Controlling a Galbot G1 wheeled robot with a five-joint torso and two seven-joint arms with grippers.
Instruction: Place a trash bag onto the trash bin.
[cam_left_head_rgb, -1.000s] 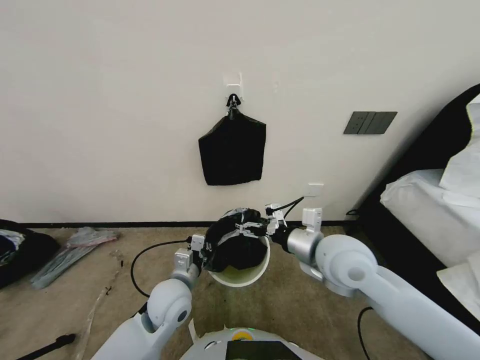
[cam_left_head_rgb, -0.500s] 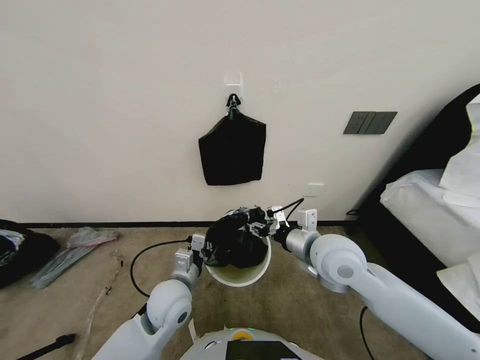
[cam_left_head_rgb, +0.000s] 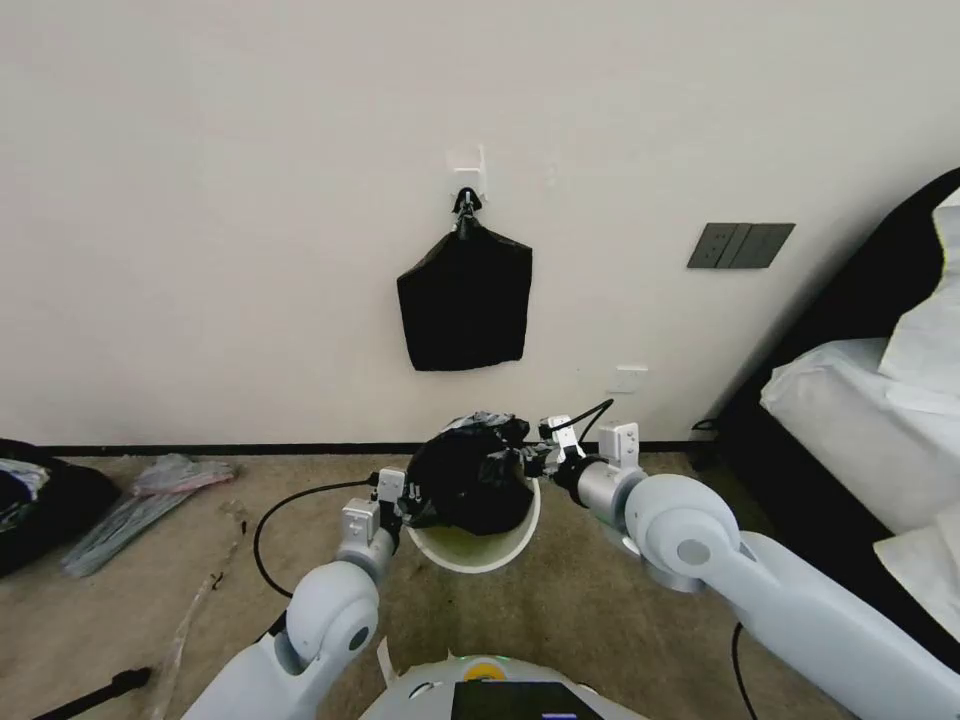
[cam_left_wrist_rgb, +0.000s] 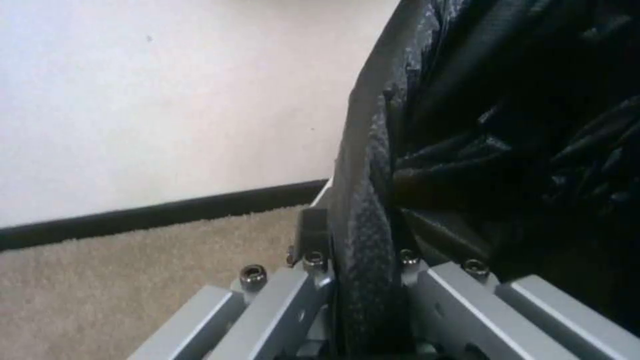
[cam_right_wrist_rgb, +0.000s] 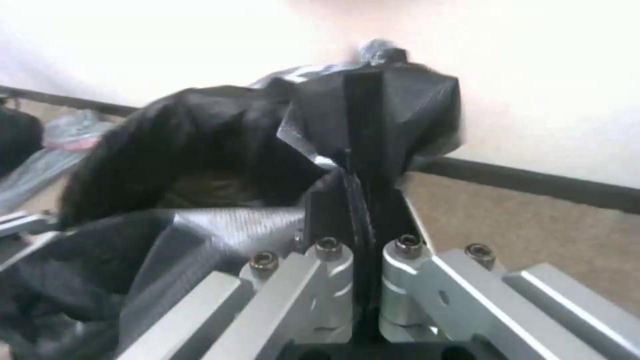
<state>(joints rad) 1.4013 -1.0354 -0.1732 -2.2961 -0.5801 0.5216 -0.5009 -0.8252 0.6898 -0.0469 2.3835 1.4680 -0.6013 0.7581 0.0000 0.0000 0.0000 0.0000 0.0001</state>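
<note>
The black crinkly trash bag (cam_left_head_rgb: 468, 478) bulges over the top of the cream-white trash bin (cam_left_head_rgb: 478, 546), which stands on the carpet close to the wall. My left gripper (cam_left_head_rgb: 408, 497) is shut on the bag's edge at the bin's left side; the left wrist view shows the bag (cam_left_wrist_rgb: 373, 200) pinched between the closed jaws. At the bin's upper right, my right gripper (cam_left_head_rgb: 528, 458) is shut on another fold of the bag (cam_right_wrist_rgb: 360, 115). The bag hides the far part of the rim.
A flat black bundle of bags (cam_left_head_rgb: 465, 305) hangs from a wall hook above the bin. A bed (cam_left_head_rgb: 880, 420) stands at the right. Plastic wraps (cam_left_head_rgb: 150, 495) and a dark heap (cam_left_head_rgb: 40, 500) lie on the carpet at the left.
The right gripper has moved down and shut on the bag. The left arm shifted a little left.
</note>
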